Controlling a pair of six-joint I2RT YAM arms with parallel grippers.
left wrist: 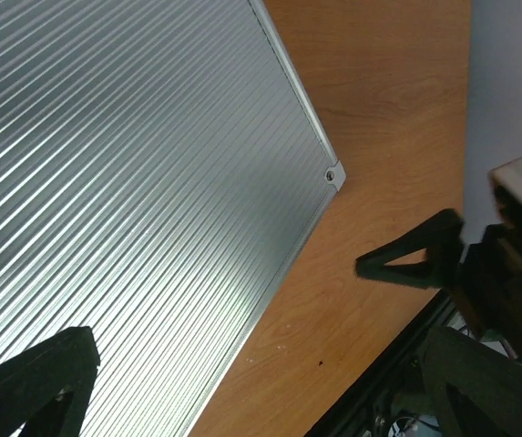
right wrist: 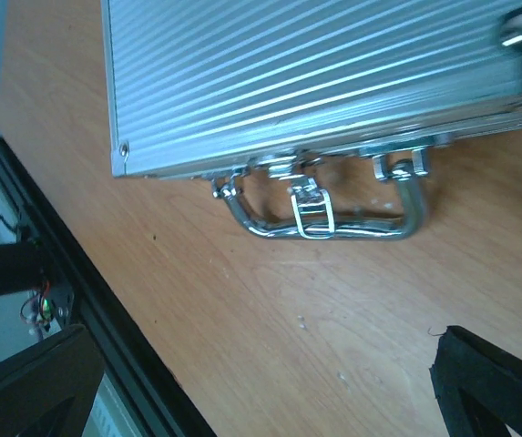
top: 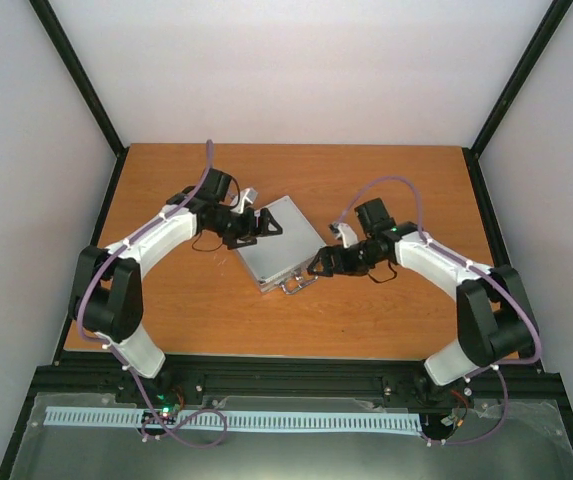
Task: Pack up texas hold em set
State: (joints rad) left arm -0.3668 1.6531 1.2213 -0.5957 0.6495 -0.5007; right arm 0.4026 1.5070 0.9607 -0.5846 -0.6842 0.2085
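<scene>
Wood-grain table (top: pixel 386 180), boxed in by pale walls (top: pixel 296 70) and a black frame (top: pixel 81 75), carries a single silver case (top: pixel 271 245) lying flat near its middle, turned at an angle to the table's edges. The ribbed lid is down, so whatever the case contains cannot be seen. Its chrome handle (top: pixel 296 287) sticks out from the near edge and lies on the wood. In the right wrist view a small metal latch (right wrist: pixel 311 205) sits at the middle of that edge, hanging over the handle bar.

Both arms reach in from the near side. The left gripper (top: pixel 266 225) hangs over the far left part of the lid. Its fingers are spread wide and grip nothing. In the left wrist view one fingertip (left wrist: pixel 51 373) is over the ribbed metal and the other (left wrist: pixel 406 259) is over the black frame at the table's edge. The right gripper (top: pixel 318 265) sits just beside the handle end of the case, over the table. Its fingers are likewise set wide apart and empty, and the right wrist view shows it clear of both handle and case.
</scene>
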